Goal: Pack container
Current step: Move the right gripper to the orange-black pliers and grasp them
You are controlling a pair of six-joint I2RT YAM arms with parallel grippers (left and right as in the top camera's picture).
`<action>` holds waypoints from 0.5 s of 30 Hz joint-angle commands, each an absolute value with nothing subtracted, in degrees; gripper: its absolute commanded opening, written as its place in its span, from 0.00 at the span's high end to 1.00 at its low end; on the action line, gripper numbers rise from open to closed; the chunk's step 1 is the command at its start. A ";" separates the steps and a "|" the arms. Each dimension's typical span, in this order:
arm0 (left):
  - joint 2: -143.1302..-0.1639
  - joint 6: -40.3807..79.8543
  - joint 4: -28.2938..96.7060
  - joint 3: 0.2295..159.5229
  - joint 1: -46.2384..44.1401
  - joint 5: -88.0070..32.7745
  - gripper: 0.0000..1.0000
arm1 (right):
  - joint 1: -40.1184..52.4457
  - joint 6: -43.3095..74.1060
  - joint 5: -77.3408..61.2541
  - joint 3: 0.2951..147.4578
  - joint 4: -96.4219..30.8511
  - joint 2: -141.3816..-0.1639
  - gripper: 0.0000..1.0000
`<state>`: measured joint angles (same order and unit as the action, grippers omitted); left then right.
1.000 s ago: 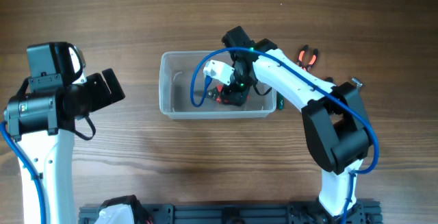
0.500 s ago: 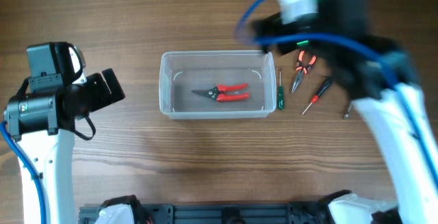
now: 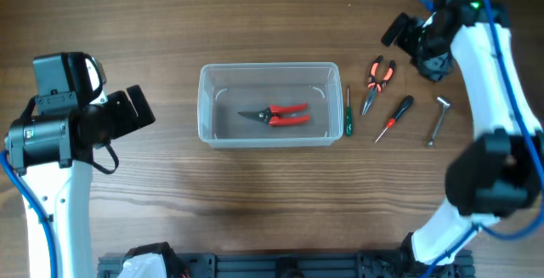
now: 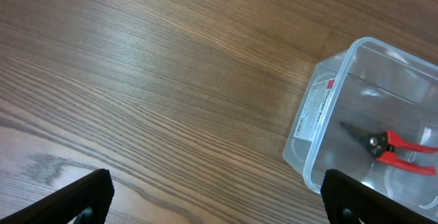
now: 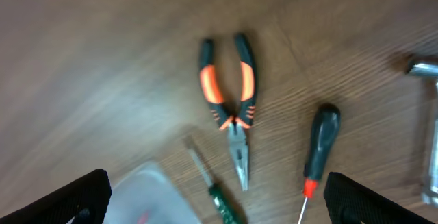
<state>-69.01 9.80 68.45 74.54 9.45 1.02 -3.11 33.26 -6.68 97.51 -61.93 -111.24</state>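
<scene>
The clear container (image 3: 204, 99) stands mid-table with red-handled snips (image 3: 276, 115) lying flat inside. My right gripper (image 3: 410, 44) hovers open and empty at the far right, above and beyond the loose tools. In its wrist view, orange-black pliers (image 5: 229, 97), a black-and-red screwdriver (image 5: 321, 142), a green screwdriver (image 5: 219, 193) and a blurred corner of the container (image 5: 150, 196) lie below the right gripper (image 5: 219, 207). My left gripper (image 3: 140, 108) stands open and empty to the left of the container (image 4: 321, 114), where the snips (image 4: 390, 148) show through the open top.
Right of the container lie the green screwdriver (image 3: 347, 116), the pliers (image 3: 378, 78), the black-and-red screwdriver (image 3: 395, 116) and a metal wrench-like tool (image 3: 437, 118). Bare wood surrounds the left gripper (image 4: 219, 207).
The right gripper opened and left the red snips in the container, then swung up and right to hover over the loose tools. The left arm has not moved.
</scene>
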 commanded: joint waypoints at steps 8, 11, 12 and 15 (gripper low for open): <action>-69.12 10.79 68.45 75.13 9.76 0.95 0.00 | -2.98 33.23 -5.17 97.12 -61.39 -122.02 0.02; -69.36 10.79 68.40 75.00 9.76 0.95 0.00 | -3.05 33.47 -2.81 97.12 -61.06 -122.06 0.02; -69.49 10.79 68.42 75.00 9.76 0.95 0.00 | -3.09 33.65 -2.02 97.12 -61.10 -122.06 0.02; -70.04 10.81 68.42 75.00 9.76 0.93 0.00 | -3.09 33.63 -0.27 97.12 -61.17 -122.23 0.03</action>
<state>-69.14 9.82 68.40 74.54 9.45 1.02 -3.05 33.19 -4.32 97.47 -61.28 -121.67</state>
